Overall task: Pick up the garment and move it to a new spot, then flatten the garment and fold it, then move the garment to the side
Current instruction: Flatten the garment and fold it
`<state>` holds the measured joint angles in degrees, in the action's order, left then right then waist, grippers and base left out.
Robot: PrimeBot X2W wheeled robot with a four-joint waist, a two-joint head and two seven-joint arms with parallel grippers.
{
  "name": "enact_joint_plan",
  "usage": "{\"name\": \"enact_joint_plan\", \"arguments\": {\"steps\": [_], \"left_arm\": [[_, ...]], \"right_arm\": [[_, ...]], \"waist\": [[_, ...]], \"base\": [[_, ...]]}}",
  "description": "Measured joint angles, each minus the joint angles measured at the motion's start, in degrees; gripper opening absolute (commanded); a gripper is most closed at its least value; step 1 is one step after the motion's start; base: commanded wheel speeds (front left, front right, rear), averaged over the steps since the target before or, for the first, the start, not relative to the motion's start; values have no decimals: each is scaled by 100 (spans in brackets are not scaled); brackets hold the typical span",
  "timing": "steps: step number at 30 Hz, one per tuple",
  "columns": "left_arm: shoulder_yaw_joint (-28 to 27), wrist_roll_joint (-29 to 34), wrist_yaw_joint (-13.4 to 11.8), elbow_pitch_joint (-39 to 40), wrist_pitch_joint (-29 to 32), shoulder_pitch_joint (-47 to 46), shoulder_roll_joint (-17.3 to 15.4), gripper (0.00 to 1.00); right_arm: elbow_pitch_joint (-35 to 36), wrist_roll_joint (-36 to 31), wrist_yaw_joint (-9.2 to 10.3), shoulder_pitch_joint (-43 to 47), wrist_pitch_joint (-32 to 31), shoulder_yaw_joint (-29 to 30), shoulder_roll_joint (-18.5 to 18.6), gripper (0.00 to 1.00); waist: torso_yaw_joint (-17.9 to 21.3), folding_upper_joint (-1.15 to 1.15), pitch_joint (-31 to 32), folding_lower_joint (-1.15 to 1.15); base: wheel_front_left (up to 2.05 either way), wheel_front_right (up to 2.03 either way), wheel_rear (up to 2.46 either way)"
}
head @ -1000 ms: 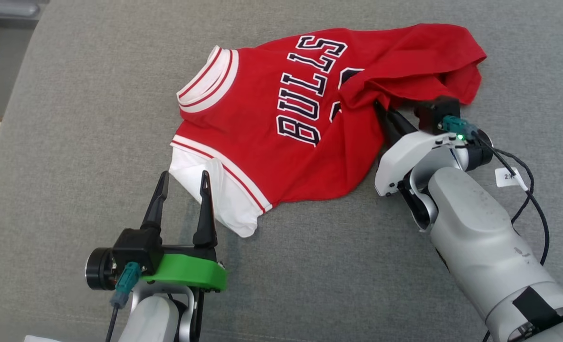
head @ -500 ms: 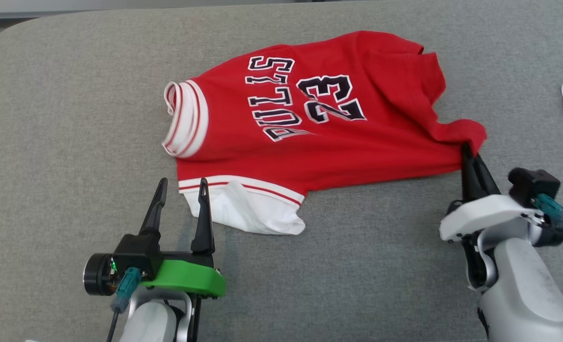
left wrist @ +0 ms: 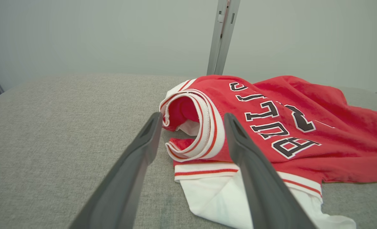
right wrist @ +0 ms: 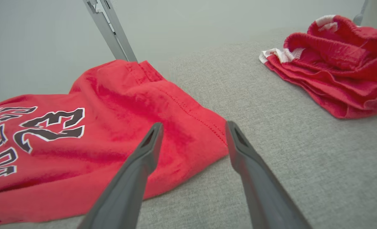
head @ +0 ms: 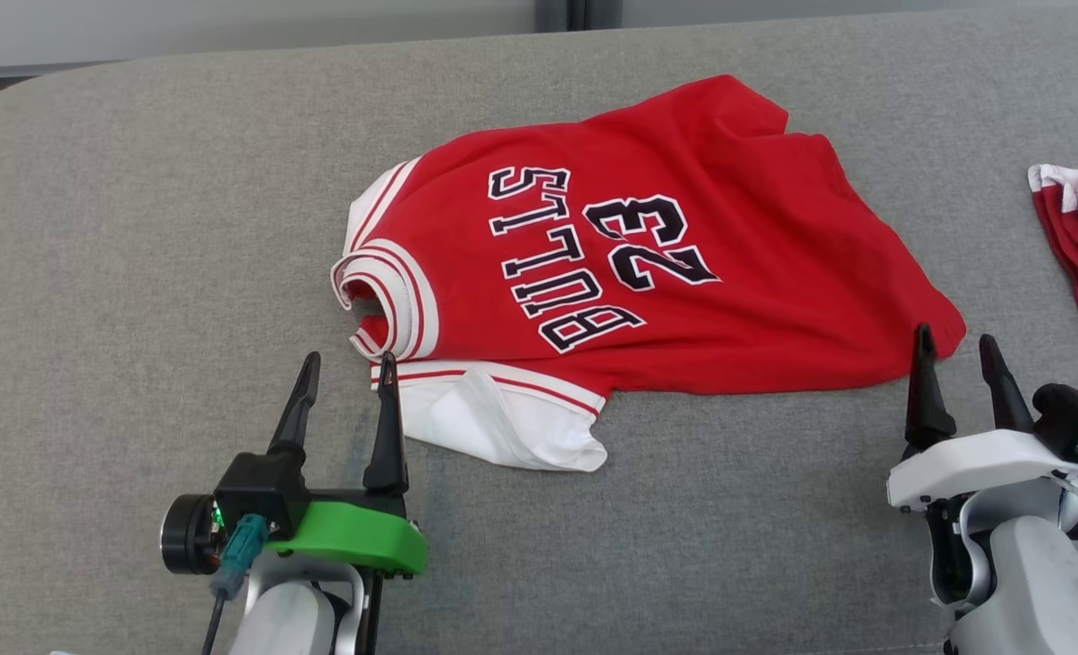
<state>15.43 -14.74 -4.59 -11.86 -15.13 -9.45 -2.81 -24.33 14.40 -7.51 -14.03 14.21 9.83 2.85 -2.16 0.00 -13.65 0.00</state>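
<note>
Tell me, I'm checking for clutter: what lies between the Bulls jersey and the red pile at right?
Bare grey cushion; the right wrist view shows it between jersey and red pile.

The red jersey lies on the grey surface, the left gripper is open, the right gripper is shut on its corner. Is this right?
No: the right gripper is open, its fingers apart at the corner of the jersey, as the right wrist view shows. Otherwise correct.
</note>
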Motion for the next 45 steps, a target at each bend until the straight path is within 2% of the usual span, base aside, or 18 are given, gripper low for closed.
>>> {"name": "enact_joint_plan", "arguments": {"steps": [7,15,18,23,28,29,30,32,33,39,43,44,45], "left_arm": [[1,-175,67,-416,2,103,-1,100],[804,-290,224,-870,411,-152,0,100],[1180,-350,116,-1127,638,-423,3,100],[1629,-584,-237,-1671,1039,-899,3,100],[1880,-720,-560,-2116,1263,-1216,7,98],[1909,-728,-623,-2165,1263,-1261,7,76],[1946,-731,-711,-2212,1256,-1311,8,45],[1976,-773,-831,-2267,1220,-1382,8,7],[2003,-811,-872,-2303,1221,-1402,8,0],[2203,-934,-921,-2438,1295,-1408,8,0],[2250,-1023,-939,-2320,1045,-1428,8,0],[2269,-1029,-950,-2338,1023,-1445,7,3],[2302,-1033,-948,-2381,1003,-1477,3,44]], "right_arm": [[647,-171,0,131,13,64,-1,100],[1073,-225,0,322,-113,26,-4,100],[1138,-204,0,331,-168,-108,-3,100],[1172,-146,0,336,-203,-316,-5,100],[1183,-143,0,336,-202,-305,-4,100],[1182,-151,-1,336,-201,-289,-4,100],[1182,-162,0,336,-200,-269,-3,100],[1182,-188,0,336,-193,-243,-4,100],[1182,-188,0,337,-191,-215,-4,100],[1178,-191,0,345,-152,-202,-5,100],[1181,-190,0,338,-147,-271,-4,100],[1181,-190,0,331,-149,-300,-5,100],[1182,-190,0,320,-151,-325,-5,100]], "waist": [[-11,0,245,0],[12,0,438,0],[68,0,425,0],[224,0,375,0],[364,0,309,0],[376,0,298,0],[388,0,284,0],[393,0,266,0],[383,0,262,0],[211,0,279,0],[63,0,304,0],[34,0,312,0],[11,0,318,0]], "base": [[0,0,0],[0,0,0],[0,0,0],[0,0,0],[0,0,0],[0,0,0],[0,0,0],[0,0,0],[0,0,0],[0,0,0],[0,0,0],[0,0,0],[0,0,0]]}}
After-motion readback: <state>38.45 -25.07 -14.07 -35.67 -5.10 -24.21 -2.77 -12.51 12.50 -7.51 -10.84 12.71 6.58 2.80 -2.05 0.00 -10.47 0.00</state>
